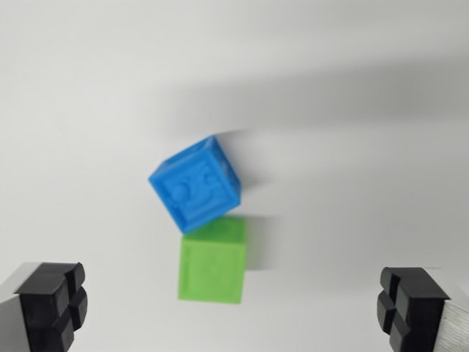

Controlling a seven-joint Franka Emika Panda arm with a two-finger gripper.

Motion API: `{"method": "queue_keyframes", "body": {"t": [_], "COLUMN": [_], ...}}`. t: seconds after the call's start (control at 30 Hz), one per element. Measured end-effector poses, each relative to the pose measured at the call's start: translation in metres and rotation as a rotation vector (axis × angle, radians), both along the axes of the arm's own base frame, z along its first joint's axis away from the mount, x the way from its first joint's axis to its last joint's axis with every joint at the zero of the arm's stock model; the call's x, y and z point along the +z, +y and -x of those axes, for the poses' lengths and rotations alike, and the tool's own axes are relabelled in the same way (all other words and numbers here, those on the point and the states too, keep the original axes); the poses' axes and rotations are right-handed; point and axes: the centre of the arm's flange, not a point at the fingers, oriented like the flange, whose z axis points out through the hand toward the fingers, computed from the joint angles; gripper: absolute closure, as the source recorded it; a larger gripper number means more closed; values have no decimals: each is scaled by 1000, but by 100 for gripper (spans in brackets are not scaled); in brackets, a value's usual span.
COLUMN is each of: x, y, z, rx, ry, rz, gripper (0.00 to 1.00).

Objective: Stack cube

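A blue cube is seen just left of the centre of the frame, turned at an angle so that one corner points toward the upper right; raised relief is visible on its facing side, though motion blur keeps the pattern from being read. A green cube is seen directly below it, a little right of the blue one's lower corner, its edges sitting nearly square to the frame. The two cubes meet or overlap in the picture at the blue cube's lower edge and the green cube's top edge; whether the blue one rests on the green one or merely lies next to it cannot be told from this view. Both are set against a plain white surface, across which soft grey shadows are cast in the upper right. The gripper is shown by its two black finger pads, one in the lower left corner and one in the lower right corner. The jaws are held wide apart, with nothing between them, and both cubes lie above the gap, untouched by either pad.
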Motion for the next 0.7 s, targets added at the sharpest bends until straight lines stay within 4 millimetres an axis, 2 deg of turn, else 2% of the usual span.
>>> {"method": "queue_keyframes", "body": {"t": [0.7], "x": [-63], "y": [21], "z": [56], "rx": [-20], "ry": [11], "rz": [1], "gripper": [0]}}
